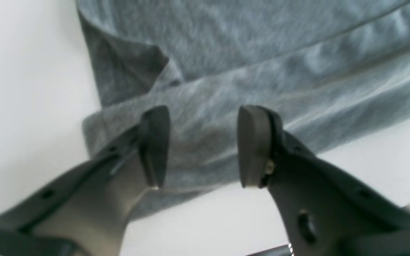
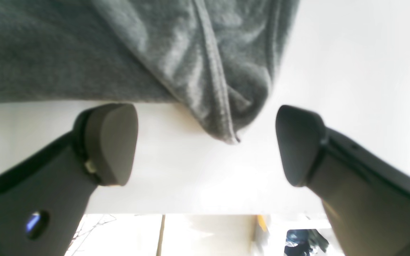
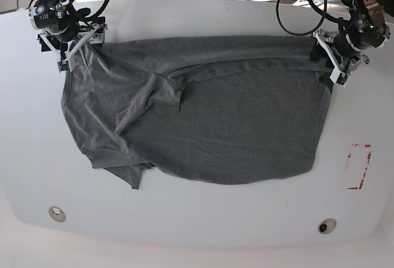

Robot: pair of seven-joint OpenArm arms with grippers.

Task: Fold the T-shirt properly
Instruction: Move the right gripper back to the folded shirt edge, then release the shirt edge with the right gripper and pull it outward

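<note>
The dark grey T-shirt (image 3: 209,120) lies spread over the white table (image 3: 197,225), bunched and creased on its left side, with a folded band along its far edge. My left gripper (image 1: 203,144) is at the shirt's far right corner (image 3: 335,64). Its jaws stand apart over a folded edge of the T-shirt (image 1: 262,64), with cloth lying between the fingers (image 1: 251,145). My right gripper (image 2: 206,142) is at the far left corner (image 3: 72,45), wide open. A pointed corner of the T-shirt (image 2: 222,121) sits between its pads, touching neither.
A red-outlined rectangle (image 3: 357,167) is marked on the table to the right of the shirt. Two round fittings (image 3: 56,213) (image 3: 327,225) sit near the front edge. Cables (image 3: 295,9) loop behind the arms at the back.
</note>
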